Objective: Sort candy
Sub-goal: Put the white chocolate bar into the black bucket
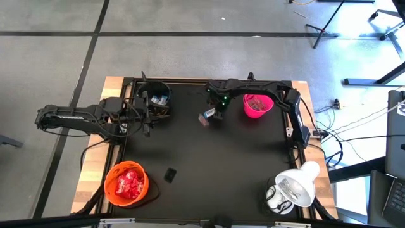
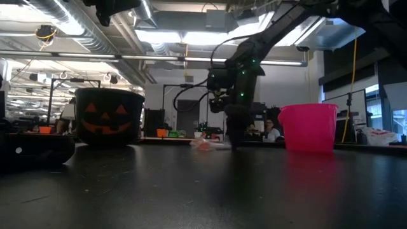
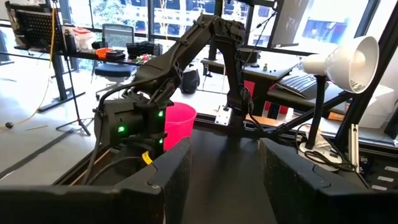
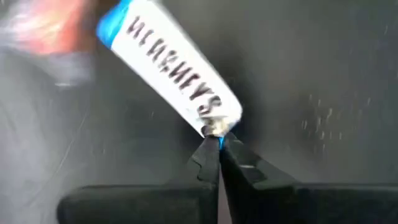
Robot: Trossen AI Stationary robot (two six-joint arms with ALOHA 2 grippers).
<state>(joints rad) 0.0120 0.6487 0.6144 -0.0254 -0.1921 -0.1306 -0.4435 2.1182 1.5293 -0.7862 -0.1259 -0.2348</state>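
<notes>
A: Count?
B: Three bowls: orange, black, pink. My right gripper pinched one blue-and-white candy by its end, on the mat left of pink. Left gripper sat spread beside black.

The high view looks straight down on the whole table. The low view looks level across it. Both share the pink bowl beside the right pincer, whose wrist camera faces the candy closely.

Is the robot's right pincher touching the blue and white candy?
Touching. In the right wrist view, the right gripper has its two fingertips shut on the end of the blue-and-white candy, pinching the wrapper's edge with no gap between them.
</notes>
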